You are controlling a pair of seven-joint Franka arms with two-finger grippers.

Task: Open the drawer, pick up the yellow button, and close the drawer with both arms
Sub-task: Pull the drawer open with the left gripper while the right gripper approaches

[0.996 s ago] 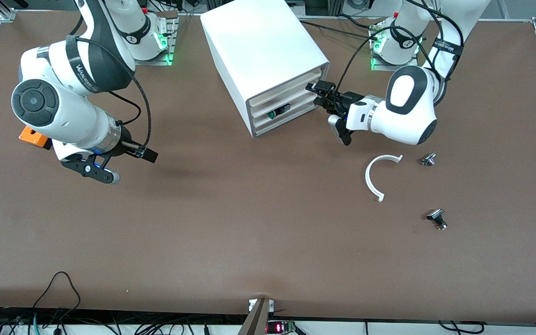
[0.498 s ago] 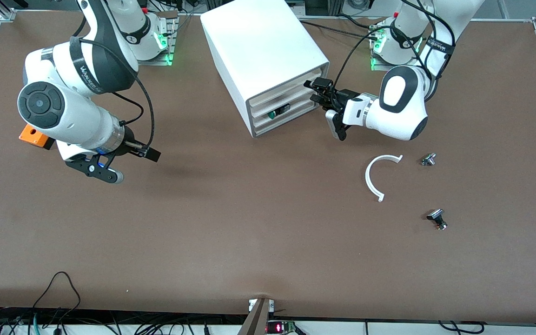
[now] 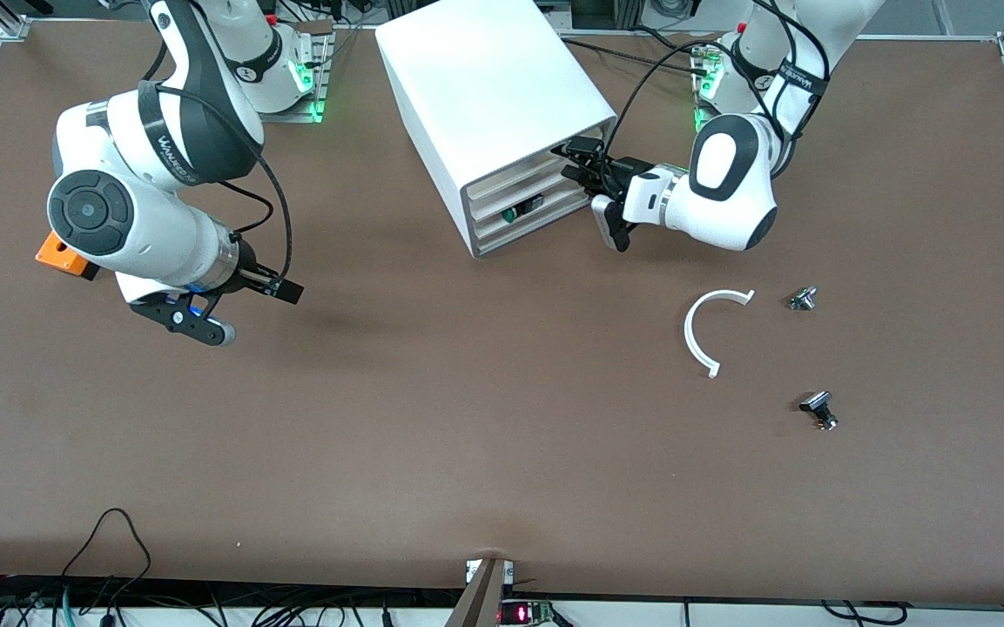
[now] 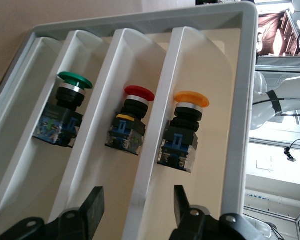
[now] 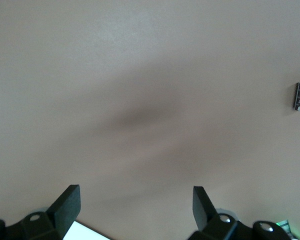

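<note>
left hand (image 4: 135, 207) open, facing orange button (image 4: 190, 100)

The button (image 4: 182, 131) has a round orange cap on a silver collar, with a black and blue body below it. It lies on its side in one slot of the white drawer unit (image 3: 502, 113), just ahead of the left gripper (image 4: 136, 207), whose fingers (image 4: 93, 205) are spread apart and straddle the wall beside that slot, not touching the button. A red-capped button (image 4: 131, 120) lies in the next slot and a green-capped button (image 4: 65, 112) in the one after. The right gripper (image 3: 240, 305), also spread wide, hangs over bare table toward the right arm's end, well apart from the button.
</note>
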